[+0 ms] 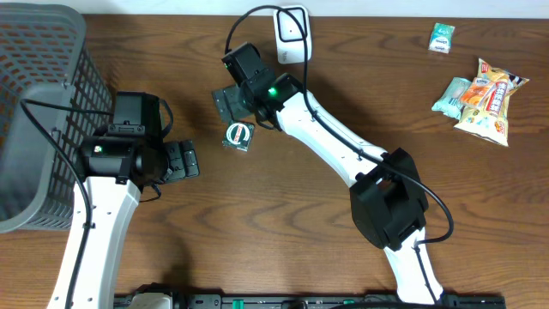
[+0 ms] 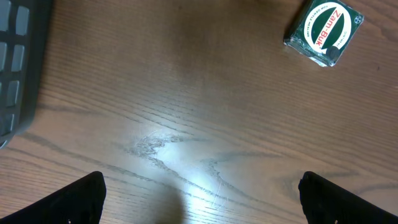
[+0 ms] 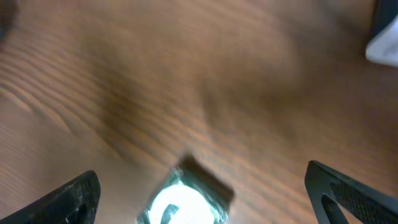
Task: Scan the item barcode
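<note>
Small green box (image 1: 238,136) with a round white-and-red label lies flat on the tabletop (image 1: 283,232), held by nobody. Right tool (image 1: 229,101) hangs just beside it, on its far side, fingers spread wide and gripping nothing. In the right wrist view the box (image 3: 181,202) sits low at centre between the two finger tips (image 3: 69,198), touching neither (view is blurred, label unreadable there). Left tool (image 1: 182,160) is near the box on its left and nearer side, also wide open and empty. In the left wrist view the box (image 2: 323,32) is up in the top right corner, well ahead of the fingers (image 2: 79,200) and off to the right of the gap. White scanner (image 1: 292,34) stands at the far edge, beyond the right tool. Grey mesh basket (image 1: 43,103) at far left, snack packets (image 1: 480,96) at far right, well apart from the box
</note>
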Available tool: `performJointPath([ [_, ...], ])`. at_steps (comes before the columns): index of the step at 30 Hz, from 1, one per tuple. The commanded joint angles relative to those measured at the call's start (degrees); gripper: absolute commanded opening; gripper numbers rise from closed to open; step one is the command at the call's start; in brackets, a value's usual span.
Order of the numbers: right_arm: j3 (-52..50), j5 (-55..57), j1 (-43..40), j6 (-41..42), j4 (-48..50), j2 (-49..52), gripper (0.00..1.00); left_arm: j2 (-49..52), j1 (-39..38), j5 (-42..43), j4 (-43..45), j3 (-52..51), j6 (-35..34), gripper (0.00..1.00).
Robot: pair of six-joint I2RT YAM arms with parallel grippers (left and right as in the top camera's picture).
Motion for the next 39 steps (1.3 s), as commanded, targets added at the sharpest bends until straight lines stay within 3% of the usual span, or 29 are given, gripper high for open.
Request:
performJointPath([
  [1, 0.33, -0.2, 0.28, -2.82, 2.38, 2.23, 0.99, 0.2, -0.17, -0.31, -0.11, -0.28, -0.5, 0.98],
  [11, 0.33, -0.2, 2.21, -15.69, 7.72, 7.1, 0.99, 0.2, -0.17, -0.31, -0.11, -0.28, -0.5, 0.98],
  [29, -2.62, -2.56, 2.32, -18.53, 4.28, 7.85, 0.95, 0.2, -0.17, -0.31, -0.11, -0.28, -0.5, 0.97],
  [39, -2.67, -0.46, 2.23, -18.34, -3.48, 7.85, 0.92, 0.2, -0.17, -0.31, -0.11, -0.28, -0.5, 0.98],
])
